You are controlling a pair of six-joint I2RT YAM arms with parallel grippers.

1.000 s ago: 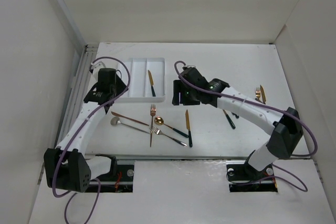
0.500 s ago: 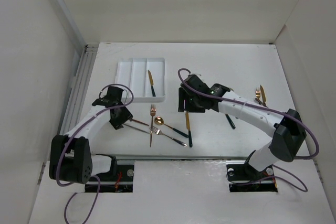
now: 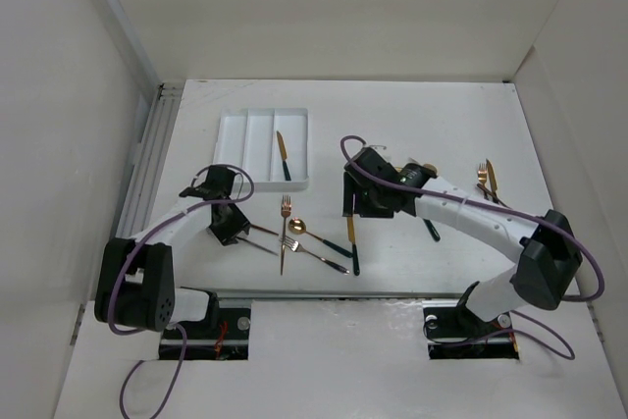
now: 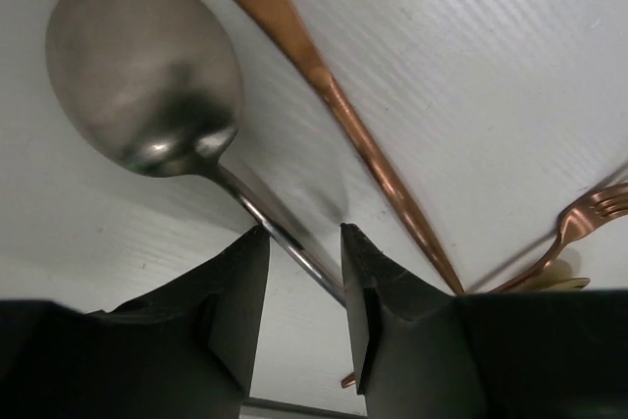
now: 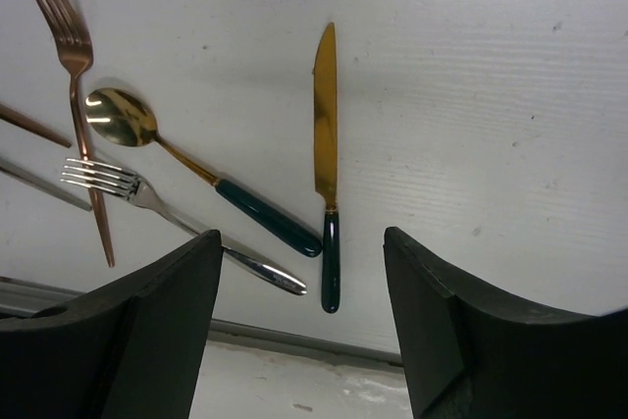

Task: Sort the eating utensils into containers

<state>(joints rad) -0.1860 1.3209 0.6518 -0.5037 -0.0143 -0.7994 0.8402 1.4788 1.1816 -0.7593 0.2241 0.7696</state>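
Here left end effector (image 4: 304,235) straddles silver spoon (image 4: 142,71) (handle only)

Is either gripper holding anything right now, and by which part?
Nothing gripped yet: the left gripper straddles the silver spoon at its neck, below the bowl; right gripper is open, empty.

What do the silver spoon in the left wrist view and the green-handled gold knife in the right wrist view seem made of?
Silver round-bowled spoon: likely satin-finished steel, grey with soft, blurred reflections. Gold knife with dark green handle: blade looks like polished gold-toned metal, bright sheen; plating or solid, cannot tell. Handle glossy, perhaps lacquer or resin.
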